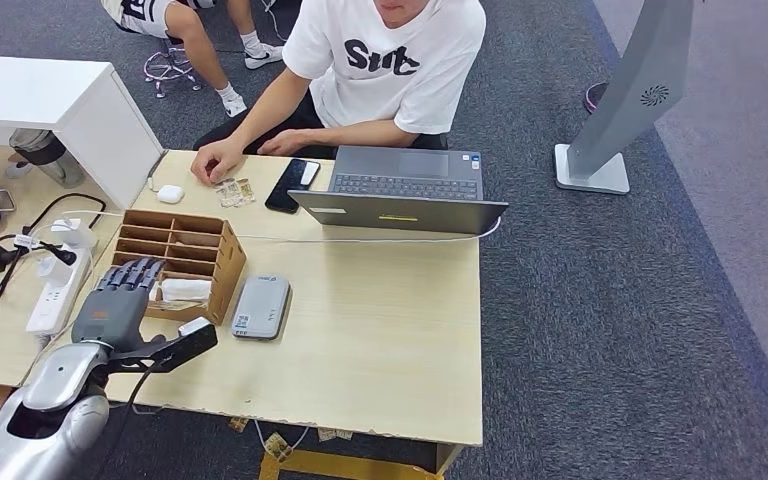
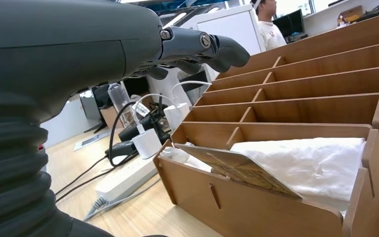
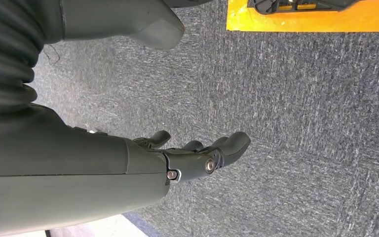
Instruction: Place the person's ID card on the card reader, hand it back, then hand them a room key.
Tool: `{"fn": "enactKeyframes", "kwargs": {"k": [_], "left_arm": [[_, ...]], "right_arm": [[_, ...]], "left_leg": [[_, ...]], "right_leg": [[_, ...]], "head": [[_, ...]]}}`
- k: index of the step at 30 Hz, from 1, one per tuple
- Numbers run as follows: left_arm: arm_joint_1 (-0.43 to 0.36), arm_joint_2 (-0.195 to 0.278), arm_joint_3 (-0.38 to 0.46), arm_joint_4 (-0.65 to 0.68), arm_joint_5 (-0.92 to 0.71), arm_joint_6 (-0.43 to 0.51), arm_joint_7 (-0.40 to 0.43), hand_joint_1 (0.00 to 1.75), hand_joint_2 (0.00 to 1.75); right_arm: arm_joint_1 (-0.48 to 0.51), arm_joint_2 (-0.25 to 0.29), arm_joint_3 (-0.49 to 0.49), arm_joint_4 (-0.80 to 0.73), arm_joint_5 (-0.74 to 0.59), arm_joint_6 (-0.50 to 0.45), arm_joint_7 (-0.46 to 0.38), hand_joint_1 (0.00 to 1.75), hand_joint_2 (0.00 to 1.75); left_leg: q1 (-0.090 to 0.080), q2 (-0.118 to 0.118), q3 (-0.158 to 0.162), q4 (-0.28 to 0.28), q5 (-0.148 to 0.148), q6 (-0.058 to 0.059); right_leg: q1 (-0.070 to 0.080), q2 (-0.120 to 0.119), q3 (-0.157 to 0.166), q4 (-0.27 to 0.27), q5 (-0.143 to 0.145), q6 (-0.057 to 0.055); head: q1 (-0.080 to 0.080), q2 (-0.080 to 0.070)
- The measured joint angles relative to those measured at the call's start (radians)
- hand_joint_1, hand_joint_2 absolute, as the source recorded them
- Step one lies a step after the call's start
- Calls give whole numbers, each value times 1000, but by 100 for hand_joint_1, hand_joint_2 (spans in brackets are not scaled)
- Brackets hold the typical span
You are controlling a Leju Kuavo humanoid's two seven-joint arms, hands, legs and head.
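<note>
My left hand (image 1: 120,300) hovers over the near-left corner of the wooden slotted organizer (image 1: 222,272), fingers stretched out, holding nothing. In the left wrist view its fingers (image 2: 202,47) reach above the organizer (image 2: 296,106), where a patterned card (image 2: 237,170) leans in the front slot on white sheets (image 2: 316,158). The grey card reader (image 1: 261,307) lies flat just right of the organizer. Small cards (image 1: 233,192) lie on the far side of the table by the person's hand (image 1: 215,160). My right hand (image 3: 197,155) hangs over grey carpet, fingers apart and empty.
The person sits across the table behind an open laptop (image 1: 400,190), with a black phone (image 1: 290,185) and a white earbud case (image 1: 169,194) near them. A power strip (image 1: 55,290) and cables lie left of the organizer. A white cabinet (image 1: 60,105) stands at far left.
</note>
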Motion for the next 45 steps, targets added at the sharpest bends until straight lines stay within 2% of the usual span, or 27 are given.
{"fn": "enactKeyframes", "kwargs": {"k": [1,4,5,7,10,26,37,45], "left_arm": [[0,-3,-2,5,-7,9,0,36,175],[0,-13,-8,20,-21,35,-2,138,175],[0,-16,-9,24,-21,39,-3,160,175],[0,-21,-10,32,-19,43,-5,170,175],[0,-30,-10,45,-24,65,-10,175,175],[-8,-77,-7,107,-100,212,-31,175,175],[-8,-111,42,101,-97,353,-98,175,175],[-33,-121,107,10,-5,493,-177,175,175]], "right_arm": [[0,0,0,0,2,0,0,0,175],[-1,0,0,0,6,1,0,0,175],[-1,0,0,0,7,1,0,0,175],[-1,0,0,0,9,1,-2,0,175],[-1,0,0,0,12,1,-4,0,175],[-6,0,0,0,23,0,-15,0,175],[-8,0,-10,0,37,-2,-17,0,175],[-8,0,-19,0,45,-9,-18,0,175]], "left_leg": [[0,0,0,0,0,0],[0,0,0,0,0,0],[0,0,0,0,0,0],[0,0,0,0,0,0],[0,0,0,0,0,0],[0,0,0,0,0,0],[0,0,0,0,0,0],[0,0,0,0,0,0]], "right_leg": [[0,0,0,0,0,0],[0,0,0,0,0,0],[0,0,0,0,0,0],[0,0,0,0,0,0],[0,0,0,0,0,0],[0,0,0,0,0,0],[0,0,0,0,0,0],[0,0,0,0,0,0]], "head": [[0,0],[0,0],[0,0],[0,0],[0,0],[0,0],[0,0],[0,0]]}}
